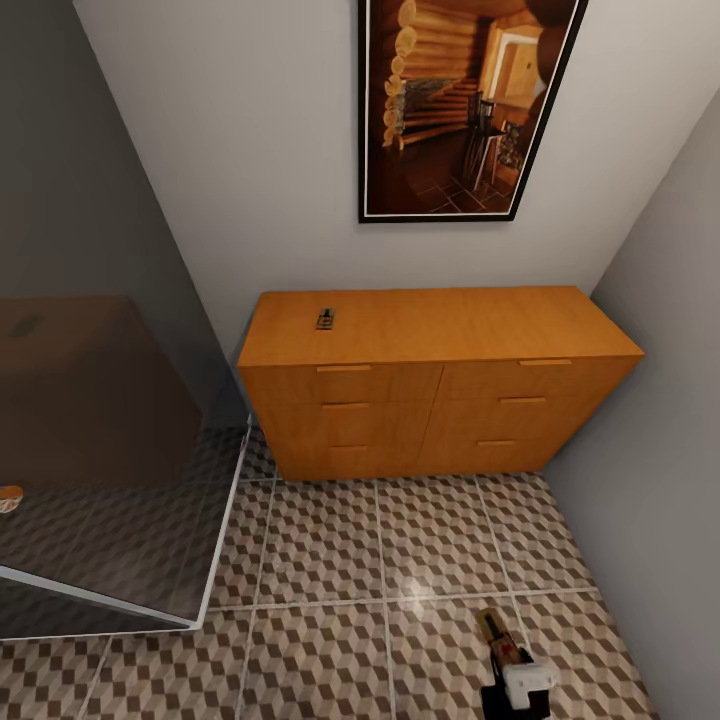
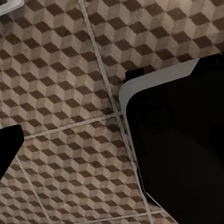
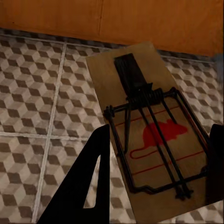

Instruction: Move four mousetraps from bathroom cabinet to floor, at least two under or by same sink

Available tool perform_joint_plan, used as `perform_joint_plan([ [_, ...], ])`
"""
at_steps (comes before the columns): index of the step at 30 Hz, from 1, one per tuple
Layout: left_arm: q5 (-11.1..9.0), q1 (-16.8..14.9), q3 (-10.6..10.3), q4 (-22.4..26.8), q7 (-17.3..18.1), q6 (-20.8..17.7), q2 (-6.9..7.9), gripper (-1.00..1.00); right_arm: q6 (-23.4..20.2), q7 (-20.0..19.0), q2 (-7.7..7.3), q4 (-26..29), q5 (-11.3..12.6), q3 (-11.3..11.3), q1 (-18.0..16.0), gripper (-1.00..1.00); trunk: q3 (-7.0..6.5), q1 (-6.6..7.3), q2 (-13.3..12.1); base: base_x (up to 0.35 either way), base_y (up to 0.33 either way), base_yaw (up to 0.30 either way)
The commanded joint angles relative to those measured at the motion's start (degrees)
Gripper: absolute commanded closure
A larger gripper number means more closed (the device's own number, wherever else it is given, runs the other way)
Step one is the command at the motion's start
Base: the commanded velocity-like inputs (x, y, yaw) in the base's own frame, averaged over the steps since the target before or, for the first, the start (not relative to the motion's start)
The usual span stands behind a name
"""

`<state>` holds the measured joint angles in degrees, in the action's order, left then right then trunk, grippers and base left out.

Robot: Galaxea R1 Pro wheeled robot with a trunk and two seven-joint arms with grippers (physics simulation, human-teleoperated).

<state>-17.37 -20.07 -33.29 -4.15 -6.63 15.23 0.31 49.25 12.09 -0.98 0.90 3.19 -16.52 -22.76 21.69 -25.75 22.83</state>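
The orange-brown cabinet [image 1: 430, 385] stands against the far wall with all its drawers closed. One mousetrap [image 1: 325, 319] lies on its top, toward the left end. Low in the head view, my right gripper [image 1: 512, 668] is shut on a second mousetrap [image 1: 494, 632] above the bathroom floor [image 1: 330, 570]. In the right wrist view this mousetrap [image 3: 149, 126] is a wooden board with a red mouse print and dark wire parts, held between my dark fingers [image 3: 88, 186]; the cabinet front [image 3: 112, 18] lies just beyond. In the left wrist view, a dark finger edge [image 2: 7, 144] hangs over the cube-patterned floor [image 2: 60, 93].
A dark glass partition with a white frame [image 1: 100, 440] closes off the left side. A grey wall [image 1: 660, 420] runs along the right, close to the cabinet's end. A framed picture [image 1: 465, 105] hangs above the cabinet. My dark, white-edged body [image 2: 177, 140] shows in the left wrist view.
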Motion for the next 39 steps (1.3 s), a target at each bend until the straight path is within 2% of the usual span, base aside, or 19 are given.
perform_joint_plan([
  [1,-0.38,-0.06,-0.47,-0.18,-0.04,0.33,-0.04,-1.0,0.8,1.3,0.17,-0.02,0.32,-0.53,0.11,1.0,0.08,-0.03,0.09,0.0,0.0,0.0],
  [10,-0.38,-0.06,-0.46,-0.16,-0.05,0.36,-0.04,-1.0,2.01,3.64,0.75,-0.02,0.4,-0.53,0.55,1.0,0.08,-0.03,0.09,0.0,0.0,0.0],
  [16,-0.38,-0.06,-0.46,-0.14,-0.05,0.41,-0.04,-1.0,1.87,6.61,1.88,0.17,0.49,-0.44,0.64,1.0,0.08,-0.03,0.09,0.0,0.0,0.0],
  [24,-0.38,-0.05,-0.34,0.49,-0.46,0.41,-0.1,-1.0,1.9,7.27,2.42,0.44,1.03,-0.23,0.64,1.0,0.08,-0.03,0.09,0.0,0.0,0.0],
  [29,-0.38,0.02,-0.19,1.83,-0.7,0.89,-0.07,-1.0,2.02,7.24,2.47,0.62,4.47,0.29,0.67,1.0,0.08,-0.03,0.09,0.0,0.0,0.0],
  [32,-0.87,0.03,-0.03,4.76,-0.8,2.9,-0.08,-1.0,2.0,7.12,2.53,0.72,8.67,0.75,0.69,1.0,0.08,-0.03,0.09,0.0,0.0,0.0],
  [33,-1.03,0.03,0.09,5.41,-0.84,3.25,-0.11,-1.0,2.0,7.11,2.53,0.75,9.23,0.77,0.67,1.0,0.08,-0.03,0.09,0.0,0.0,0.0],
  [35,-1.55,0.03,0.9,7.7,-1.2,4.01,-0.3,-1.0,1.99,7.05,2.57,0.82,10.45,0.84,0.69,1.0,0.08,-0.03,0.09,0.0,0.0,0.0],
  [39,-2.08,0.03,4.5,14.48,-3.88,4.6,-0.56,-1.0,2.06,6.94,2.64,1.21,11.47,0.89,0.69,1.0,0.08,-0.03,0.09,0.0,0.0,0.0],
])
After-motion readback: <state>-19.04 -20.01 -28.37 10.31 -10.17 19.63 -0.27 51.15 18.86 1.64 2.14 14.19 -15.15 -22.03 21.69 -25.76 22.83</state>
